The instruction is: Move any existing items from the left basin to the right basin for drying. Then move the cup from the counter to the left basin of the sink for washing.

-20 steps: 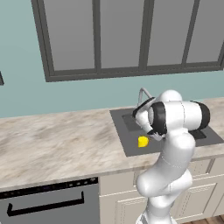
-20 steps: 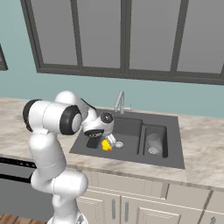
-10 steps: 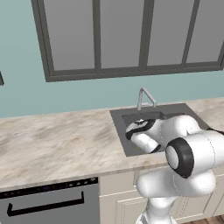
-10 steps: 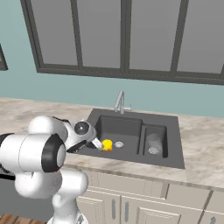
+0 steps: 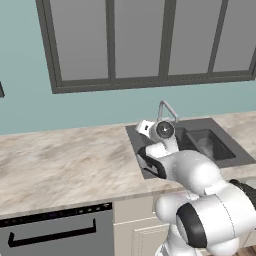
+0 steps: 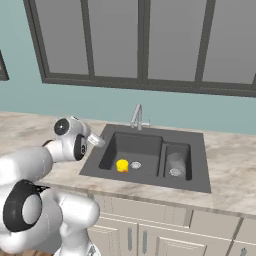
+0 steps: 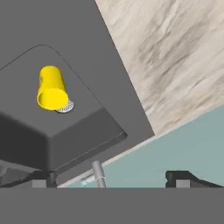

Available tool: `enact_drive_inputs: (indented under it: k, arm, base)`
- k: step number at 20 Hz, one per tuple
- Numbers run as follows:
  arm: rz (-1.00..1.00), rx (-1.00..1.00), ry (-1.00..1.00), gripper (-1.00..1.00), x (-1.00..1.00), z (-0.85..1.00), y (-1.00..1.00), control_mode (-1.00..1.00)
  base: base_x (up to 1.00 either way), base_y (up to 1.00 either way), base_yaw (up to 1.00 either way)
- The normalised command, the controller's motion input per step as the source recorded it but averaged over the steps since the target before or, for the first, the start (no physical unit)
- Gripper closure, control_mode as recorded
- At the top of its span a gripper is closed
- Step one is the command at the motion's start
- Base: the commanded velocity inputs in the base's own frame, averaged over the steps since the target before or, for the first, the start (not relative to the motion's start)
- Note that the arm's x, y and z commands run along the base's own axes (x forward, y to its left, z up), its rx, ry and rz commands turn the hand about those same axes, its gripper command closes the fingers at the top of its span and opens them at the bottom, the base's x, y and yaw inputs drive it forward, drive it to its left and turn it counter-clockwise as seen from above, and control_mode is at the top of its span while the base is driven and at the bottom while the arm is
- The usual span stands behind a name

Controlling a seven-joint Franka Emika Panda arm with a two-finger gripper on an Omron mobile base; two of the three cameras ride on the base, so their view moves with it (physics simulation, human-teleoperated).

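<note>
I read the counter (image 6: 235, 165) first: the long beige marbled slab runs under the window (image 6: 142, 40) and wraps the sink on both sides. In the left base view the dishwasher (image 5: 55, 232) front sits below it.

The sink (image 6: 197, 182) is set into the counter, dark grey, two wells, with the thin silver tap (image 6: 137, 116) at its back edge.

The left basin (image 6: 137, 147) holds the cup (image 6: 121, 165). It stands upright on the basin floor, just beside the round silver drain (image 6: 136, 164). In the hand view the cup (image 7: 51, 88) shows its open mouth toward the camera and overlaps the drain (image 7: 66, 106); I cannot tell whether they touch.

The right basin (image 6: 181, 150) holds the pale see-through glassy item (image 6: 175, 162), standing near that well's own drain (image 6: 175, 172). It is faint against the dark wall.

The gripper (image 7: 111, 177) shows at the bottom of the hand view as two dark finger tips (image 7: 181, 176), spread as wide as they go, with nothing between them. It hangs above the sink's rim, well apart from the cup. In the right base view the hand (image 6: 92, 140) sits at the left edge of the sink, over the counter side.
</note>
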Motion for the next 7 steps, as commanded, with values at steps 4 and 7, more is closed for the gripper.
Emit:
enact_drive_inputs:
  k: [4,7]
  arm:
    - [0.00,-0.17,0.00,-1.00,-0.09,1.00,0.39,-1.00]
    - [0.00,-0.11,0.02,-1.00,-0.27,1.00,0.37,-1.00]
  base:
    - [0.00,0.00,0.00]
    - [0.00,0.00,0.00]
